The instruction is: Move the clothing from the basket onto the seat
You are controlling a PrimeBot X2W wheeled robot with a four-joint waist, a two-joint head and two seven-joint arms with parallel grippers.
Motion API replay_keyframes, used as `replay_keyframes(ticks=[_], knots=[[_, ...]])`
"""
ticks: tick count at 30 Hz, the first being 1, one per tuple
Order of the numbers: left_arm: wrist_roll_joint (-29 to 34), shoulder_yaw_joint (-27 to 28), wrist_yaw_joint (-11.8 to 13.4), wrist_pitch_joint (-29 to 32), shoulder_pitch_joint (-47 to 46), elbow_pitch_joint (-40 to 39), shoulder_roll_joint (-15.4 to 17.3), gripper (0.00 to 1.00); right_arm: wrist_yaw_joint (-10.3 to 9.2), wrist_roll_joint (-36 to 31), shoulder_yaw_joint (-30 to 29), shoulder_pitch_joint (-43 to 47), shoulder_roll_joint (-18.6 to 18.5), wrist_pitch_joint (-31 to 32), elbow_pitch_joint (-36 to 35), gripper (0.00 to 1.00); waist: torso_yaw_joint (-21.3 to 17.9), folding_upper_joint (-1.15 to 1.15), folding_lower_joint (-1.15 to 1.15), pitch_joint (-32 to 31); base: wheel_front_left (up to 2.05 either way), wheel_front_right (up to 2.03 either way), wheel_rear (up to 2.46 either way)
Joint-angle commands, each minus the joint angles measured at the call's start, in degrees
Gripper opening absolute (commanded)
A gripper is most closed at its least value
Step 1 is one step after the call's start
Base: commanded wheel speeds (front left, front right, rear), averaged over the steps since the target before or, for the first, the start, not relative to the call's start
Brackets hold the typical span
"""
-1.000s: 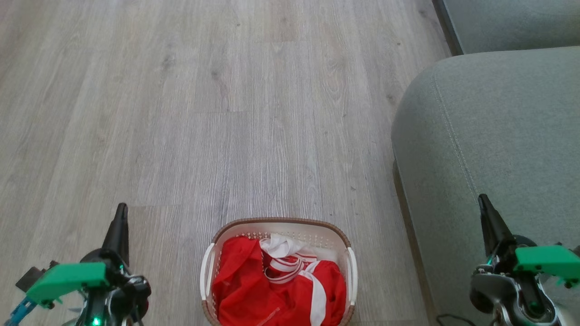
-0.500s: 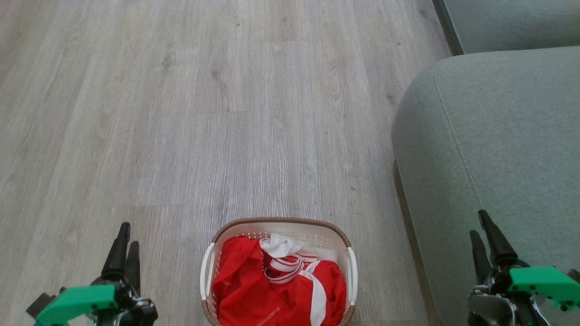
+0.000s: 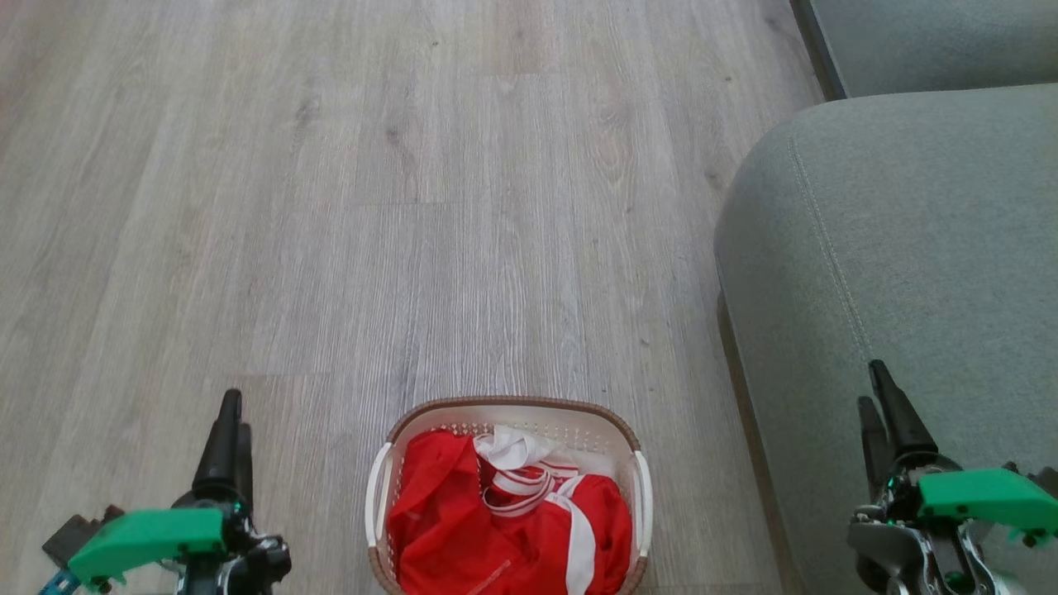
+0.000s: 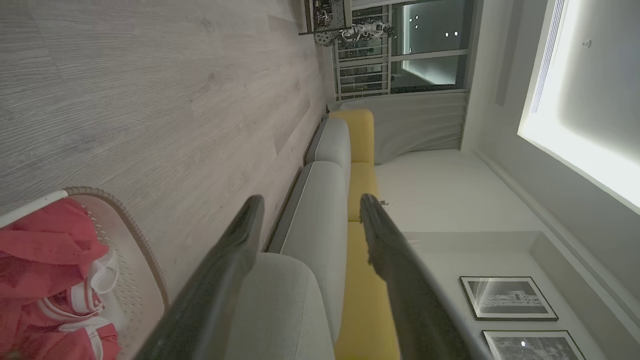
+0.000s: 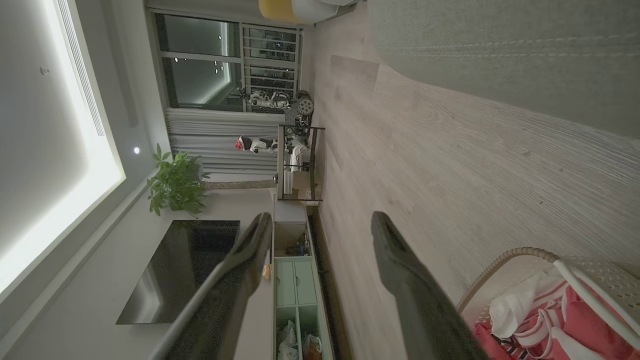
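Nothing's been moved yet, far as I can tell. All the soft bright red clothing with white stripes and trim point(image 3: 463, 529) is heaped inside the small oval cream-white plastic basket with the brown woven-look rim point(image 3: 512, 403). It's parked on the pale grey wood-plank floor point(image 3: 413, 207). The big grey-green fabric seat point(image 3: 909, 248) is just to the basket's right, and there's nothing red on it.

The left gripper point(image 3: 235, 413) hangs off to the basket's left and the right gripper point(image 3: 868, 387) off to its right. Neither is touching the basket or anything in it. Both have their fingers spread with nothing between them. So I'd say the whole job is left: reach in, grab, carry over. Judging by the pile, probably more than one trip.

The head view gives the top-down layout, but it sees the fingers side-on, nearly overlapping. The wrist views show the gap plainly. The left wrist view looks past the basket's rim and picks up yellow back cushions point(image 4: 360, 175) beyond the seat, plus framed pictures point(image 4: 507, 297) on a wall. The right wrist view faces away from the basket's other side: potted plant point(image 5: 175, 185), dark flat screen point(image 5: 180, 270), open shelf unit point(image 5: 297, 165).
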Motion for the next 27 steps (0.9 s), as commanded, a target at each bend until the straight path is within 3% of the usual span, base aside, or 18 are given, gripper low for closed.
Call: replay_keyframes(ticks=[1, 9, 27], knots=[[0.89, 0.06, -0.09, -0.39, -2.95, -2.40, 0.54, 1.00, 0.00, -0.71, 0.50, -2.43, -1.34, -0.68, -2.61, 1.00, 0.01, 0.00, 0.00, -0.01, 0.00, 0.00, 0.00], [8.80, -1.00, 0.38, -1.73, -3.07, -4.40, 0.59, 1.00, 0.00, -6.49, 1.75, -2.75, -2.26, -2.11, -4.57, 1.00, 0.00, 0.00, 0.00, -0.02, 0.00, 0.00, 0.00], [29.36, -4.77, 4.58, -4.74, -3.26, -7.20, 0.68, 1.00, 0.00, -25.96, 4.31, -3.02, -4.19, -5.15, -8.52, 1.00, 0.16, 0.00, 0.00, -0.03, 0.00, 0.00, 0.00]])
